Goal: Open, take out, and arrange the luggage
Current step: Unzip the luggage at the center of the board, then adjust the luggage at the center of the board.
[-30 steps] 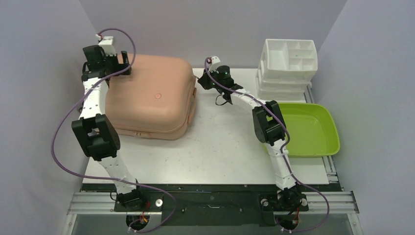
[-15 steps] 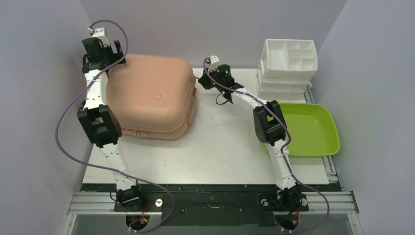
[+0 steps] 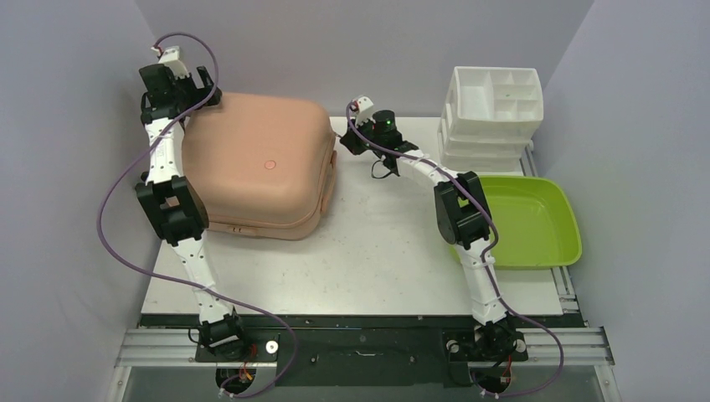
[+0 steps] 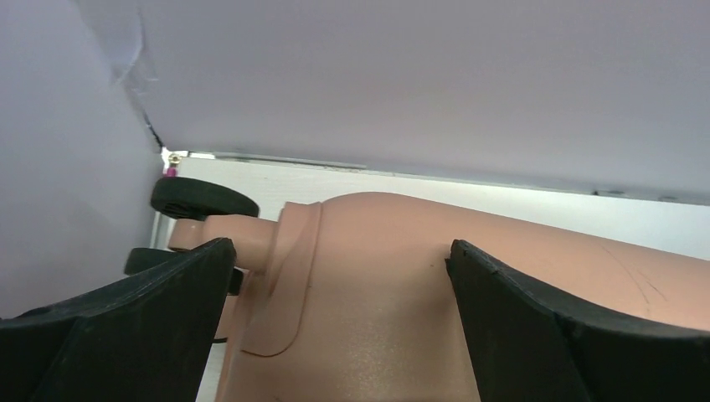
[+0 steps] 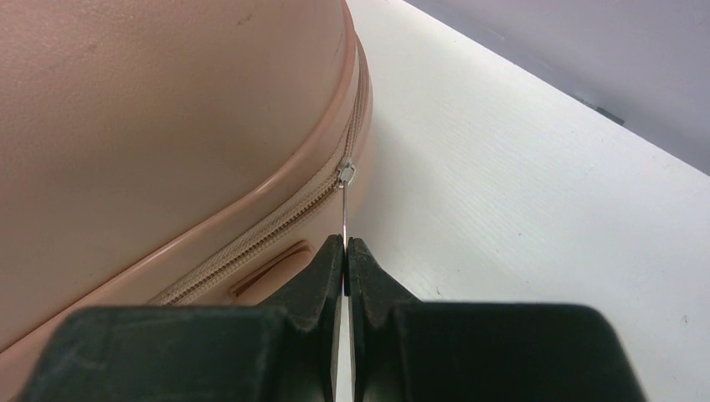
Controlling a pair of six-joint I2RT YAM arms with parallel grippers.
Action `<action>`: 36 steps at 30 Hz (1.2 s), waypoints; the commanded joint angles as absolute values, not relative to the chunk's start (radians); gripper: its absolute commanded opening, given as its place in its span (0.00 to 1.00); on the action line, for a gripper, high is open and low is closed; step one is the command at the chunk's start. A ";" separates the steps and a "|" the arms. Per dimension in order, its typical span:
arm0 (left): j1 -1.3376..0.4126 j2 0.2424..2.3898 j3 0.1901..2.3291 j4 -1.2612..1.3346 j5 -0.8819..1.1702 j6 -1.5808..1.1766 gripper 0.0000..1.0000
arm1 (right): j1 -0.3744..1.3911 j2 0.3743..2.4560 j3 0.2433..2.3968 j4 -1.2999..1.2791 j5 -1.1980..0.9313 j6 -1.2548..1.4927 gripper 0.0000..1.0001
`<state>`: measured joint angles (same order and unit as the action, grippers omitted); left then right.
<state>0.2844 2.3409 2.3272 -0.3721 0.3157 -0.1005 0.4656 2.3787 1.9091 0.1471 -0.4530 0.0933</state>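
Note:
The salmon-pink luggage (image 3: pixel 259 163) lies flat and zipped shut at the back left of the table. My left gripper (image 3: pixel 203 94) hangs open over its far left corner. In the left wrist view the pink shell (image 4: pixel 402 301) fills the gap between the wide-apart fingers (image 4: pixel 536 318) of that gripper (image 4: pixel 339 255), and a dark caster wheel (image 4: pixel 201 199) shows beyond. My right gripper (image 3: pixel 342 138) is at the luggage's right side. In the right wrist view it (image 5: pixel 345 243) is shut on the thin metal zipper pull (image 5: pixel 344 209), which hangs from the slider (image 5: pixel 347 173) on the zip.
A white compartmented organizer (image 3: pixel 494 100) stands at the back right, with a lime-green tray (image 3: pixel 527 219) in front of it. Grey walls close in on the left, the back and the right. The left arm's purple cable loops near the left wall.
My left arm has shifted slightly back and to the left, keeping its open gripper over the luggage's far left corner. The right gripper has stayed shut at the zipper.

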 commanded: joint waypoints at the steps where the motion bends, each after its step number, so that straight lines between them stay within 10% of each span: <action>1: 0.278 2.453 2.221 -0.743 0.486 -0.057 0.99 | 0.422 2.289 1.921 0.062 -0.458 0.052 0.00; 36: -0.169 2.307 1.881 -0.912 0.762 0.268 0.87 | 0.238 1.970 1.358 0.210 -0.340 0.148 0.00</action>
